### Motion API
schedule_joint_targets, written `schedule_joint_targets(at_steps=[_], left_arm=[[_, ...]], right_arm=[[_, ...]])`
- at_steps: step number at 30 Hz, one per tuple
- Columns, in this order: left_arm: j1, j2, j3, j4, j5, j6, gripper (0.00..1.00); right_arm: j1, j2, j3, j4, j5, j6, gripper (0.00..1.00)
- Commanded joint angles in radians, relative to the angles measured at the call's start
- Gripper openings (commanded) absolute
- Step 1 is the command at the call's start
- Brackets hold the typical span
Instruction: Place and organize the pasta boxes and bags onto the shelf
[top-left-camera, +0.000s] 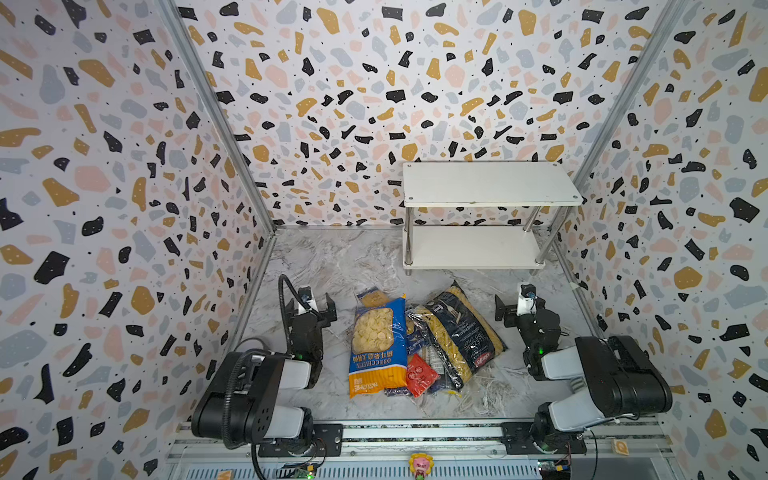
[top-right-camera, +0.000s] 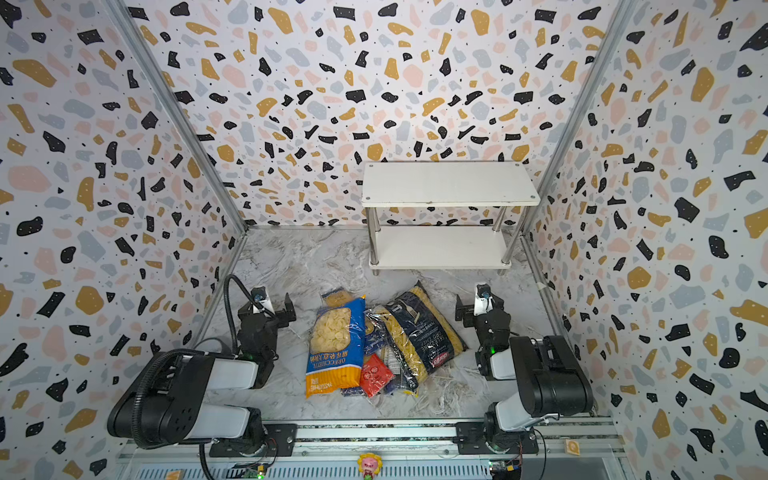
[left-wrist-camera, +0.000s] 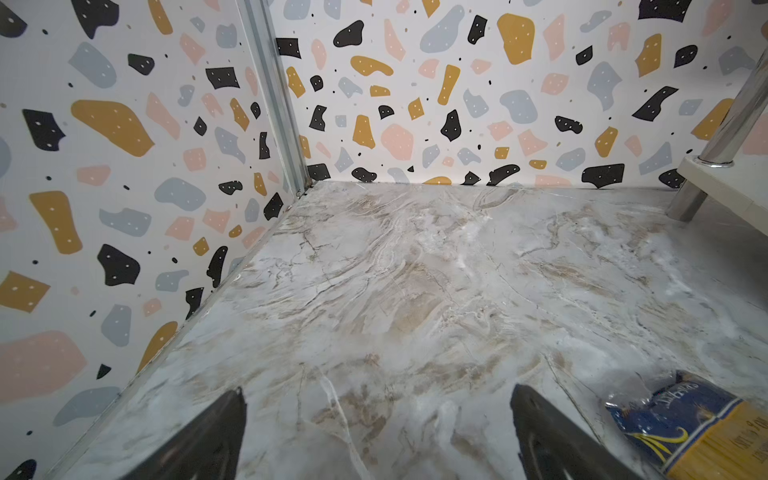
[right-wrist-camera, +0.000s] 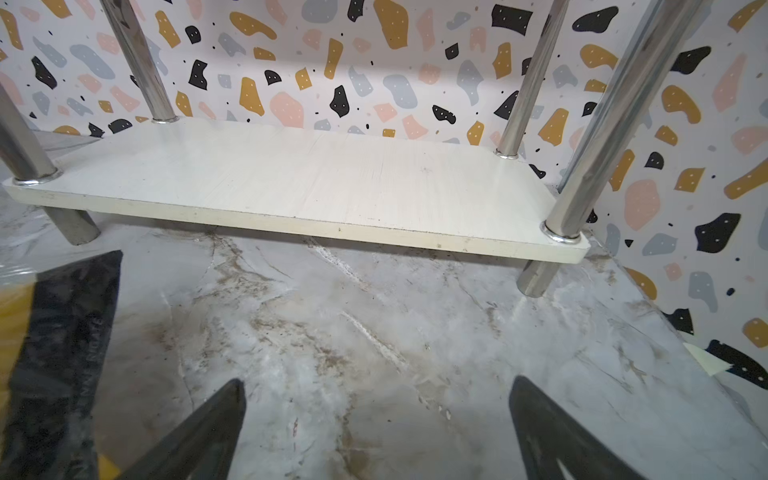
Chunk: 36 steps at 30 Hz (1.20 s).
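Left tool (top-left-camera: 311, 309) and right tool (top-left-camera: 519, 308) stand wide and empty, flanking the pasta bags (top-left-camera: 376, 332) heaped lower centre on the surface (top-left-camera: 332, 266), likely poised to load the bare shelf (top-left-camera: 490, 183) upper right.

The light is bright and even, and it comes from above. Shadows are soft; a thin one lies under the shelf (right-wrist-camera: 311, 178) in the right wrist view. The bags (top-left-camera: 376, 332) give small glare in both top views. There the wide lens stretches the walls (top-left-camera: 104, 208) at the edges. In both wrist views the near fingers (left-wrist-camera: 208, 440) are blurred.
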<state>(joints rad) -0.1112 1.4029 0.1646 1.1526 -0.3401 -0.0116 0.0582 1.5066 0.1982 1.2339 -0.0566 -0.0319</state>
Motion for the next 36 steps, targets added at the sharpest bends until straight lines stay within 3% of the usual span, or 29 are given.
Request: schedule_joint_targets(at_steps=[1,36], left_arm=[[0.006,-0.005,0.004,0.045,0.003,-0.004,1.00],[0.007,-0.010,0.001,0.045,-0.002,-0.005,0.99]], right_arm=[[-0.003,-0.013,0.016,0.006,-0.005,0.004,0.99],[-0.017,-0.012,0.018,0.000,-0.031,0.008,0.99]])
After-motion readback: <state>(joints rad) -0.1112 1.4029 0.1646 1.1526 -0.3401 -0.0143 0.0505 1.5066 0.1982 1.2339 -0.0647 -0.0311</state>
